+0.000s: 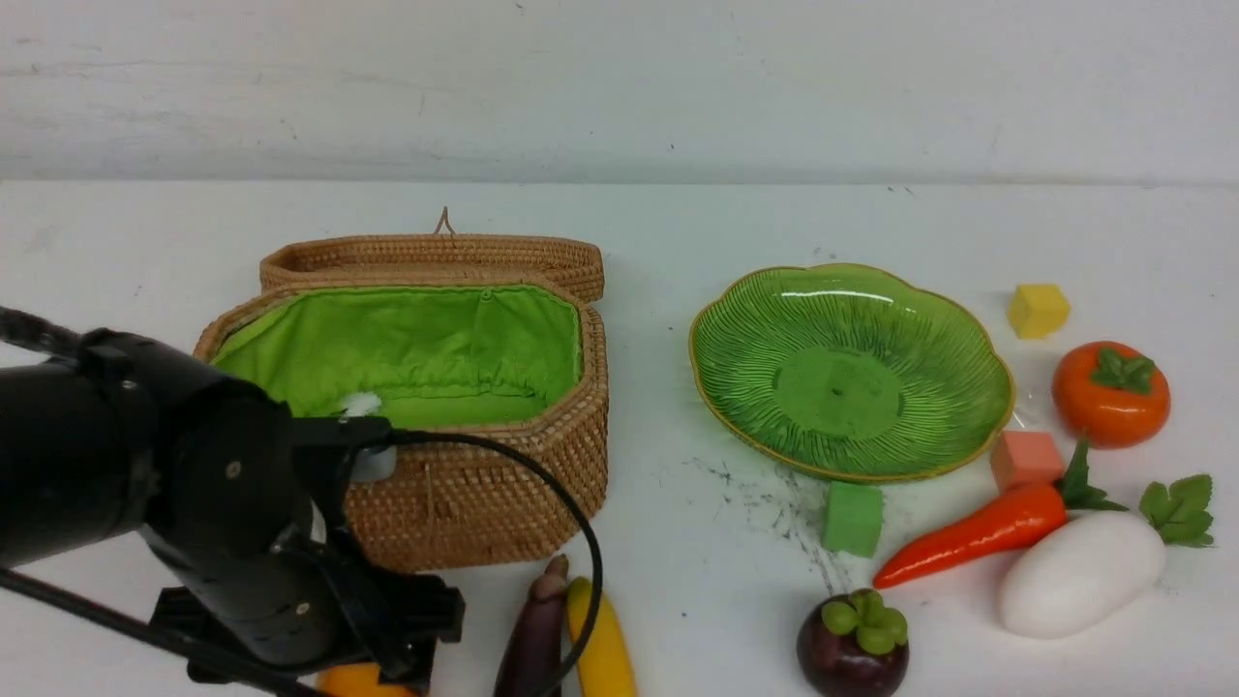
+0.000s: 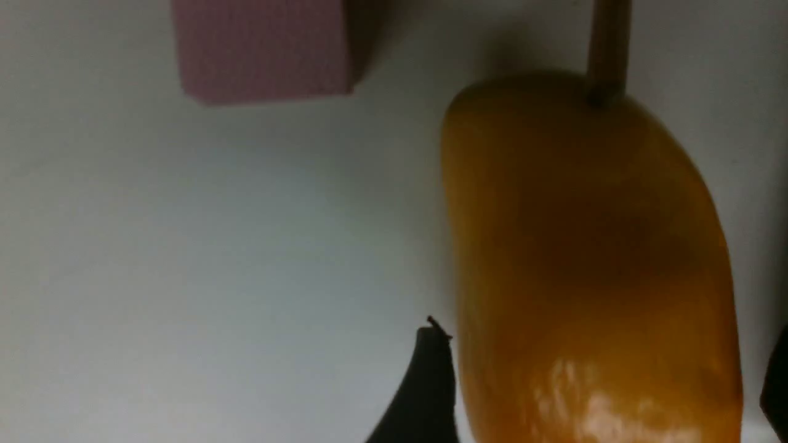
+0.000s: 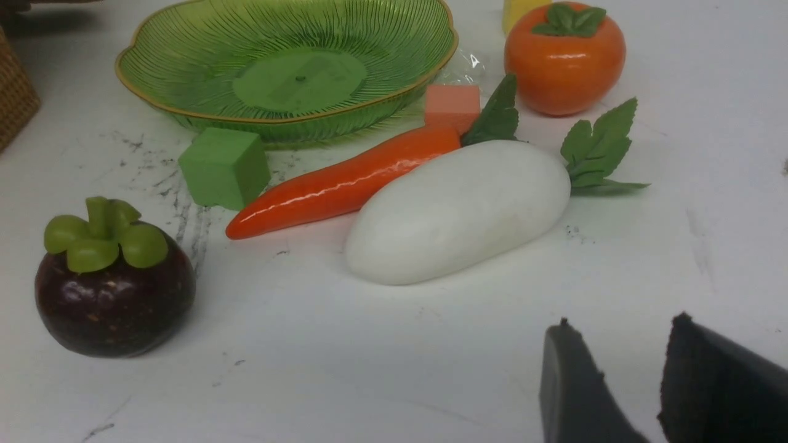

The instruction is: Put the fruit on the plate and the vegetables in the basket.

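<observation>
My left gripper (image 2: 600,394) is open around the orange-yellow mango (image 2: 591,258). A dark finger (image 2: 425,394) stands on each side, with a gap to the fruit. The mango (image 1: 360,681) lies at the table's front edge under my left arm (image 1: 232,484). Beside it lie the eggplant (image 1: 537,629) and banana (image 1: 602,639). The open basket (image 1: 484,494) stands behind them, and the green plate (image 1: 968,334) sits to its right. Mangosteen (image 3: 114,295), carrot (image 3: 345,181), radish (image 3: 458,212) and persimmon (image 3: 563,64) lie ahead of my right gripper (image 3: 622,320), which is open and holds nothing.
A pink cube (image 2: 265,49) lies past the mango. A green cube (image 1: 852,518), a salmon cube (image 1: 1026,458) and a yellow cube (image 1: 1038,310) sit round the plate. The basket's lid (image 1: 436,257) lies back behind it. A black cable (image 1: 571,503) loops before the basket.
</observation>
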Robot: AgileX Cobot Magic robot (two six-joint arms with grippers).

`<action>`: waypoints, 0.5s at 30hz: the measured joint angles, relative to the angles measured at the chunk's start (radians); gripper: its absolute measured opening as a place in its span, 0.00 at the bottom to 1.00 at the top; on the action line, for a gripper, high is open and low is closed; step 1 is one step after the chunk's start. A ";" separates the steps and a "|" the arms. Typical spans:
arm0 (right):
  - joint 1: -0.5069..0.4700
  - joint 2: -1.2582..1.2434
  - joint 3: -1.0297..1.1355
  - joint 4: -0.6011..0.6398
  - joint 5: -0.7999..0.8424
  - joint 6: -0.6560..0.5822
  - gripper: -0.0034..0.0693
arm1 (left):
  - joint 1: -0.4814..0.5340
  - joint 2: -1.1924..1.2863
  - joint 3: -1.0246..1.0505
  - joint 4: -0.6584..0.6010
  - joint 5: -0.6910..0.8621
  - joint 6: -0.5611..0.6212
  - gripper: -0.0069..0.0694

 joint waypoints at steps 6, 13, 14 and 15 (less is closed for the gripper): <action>0.000 0.000 0.000 0.000 0.000 0.000 0.38 | 0.000 0.102 0.000 -0.004 -0.068 -0.014 0.89; 0.000 0.000 0.000 0.000 0.000 0.000 0.38 | 0.000 0.099 -0.012 -0.022 -0.038 -0.031 0.85; 0.000 0.000 0.000 0.000 0.000 0.000 0.38 | 0.000 0.090 -0.020 -0.022 -0.011 -0.031 0.85; 0.000 0.000 0.000 0.000 0.000 0.000 0.38 | 0.000 0.074 -0.039 -0.022 0.040 -0.030 0.85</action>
